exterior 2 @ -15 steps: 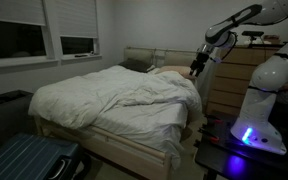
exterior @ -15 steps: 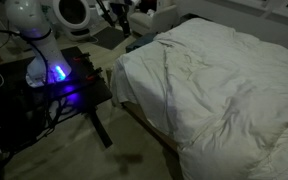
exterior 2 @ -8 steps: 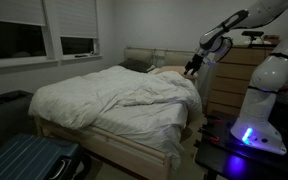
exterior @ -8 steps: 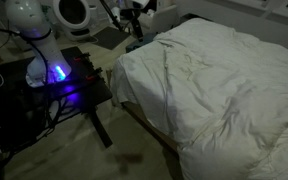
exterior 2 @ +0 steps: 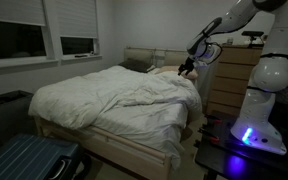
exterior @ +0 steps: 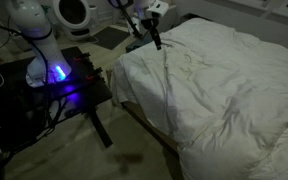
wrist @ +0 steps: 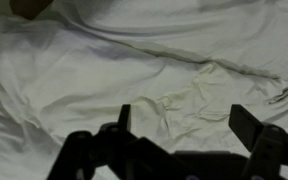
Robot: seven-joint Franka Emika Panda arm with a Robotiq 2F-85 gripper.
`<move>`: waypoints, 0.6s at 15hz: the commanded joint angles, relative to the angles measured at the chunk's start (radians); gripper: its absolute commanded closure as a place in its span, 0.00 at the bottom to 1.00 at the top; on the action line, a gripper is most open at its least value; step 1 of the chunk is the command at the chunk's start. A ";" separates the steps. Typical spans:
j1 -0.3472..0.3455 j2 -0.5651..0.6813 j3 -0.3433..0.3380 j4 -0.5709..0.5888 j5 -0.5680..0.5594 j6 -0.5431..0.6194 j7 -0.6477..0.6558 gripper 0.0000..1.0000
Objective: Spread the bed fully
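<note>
The wide-open, empty gripper (exterior: pixel 155 40) hangs over the bed (exterior: pixel 224 90), which runs from top middle to lower right.

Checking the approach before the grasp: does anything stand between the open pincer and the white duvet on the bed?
Nothing visible does. The open pincer hangs over the bed, and the wrist view shows only bare, wrinkled white duvet beneath it.

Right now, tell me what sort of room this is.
A bedroom, most likely in a home: a large bed with a wrinkled white duvet, a wooden dresser beside it, and a window with blinds.
</note>
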 commanded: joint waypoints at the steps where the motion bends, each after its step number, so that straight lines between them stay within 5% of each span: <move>1: 0.003 0.195 -0.009 0.171 0.166 0.002 -0.113 0.00; 9: -0.202 0.512 0.105 0.431 0.417 0.051 -0.309 0.00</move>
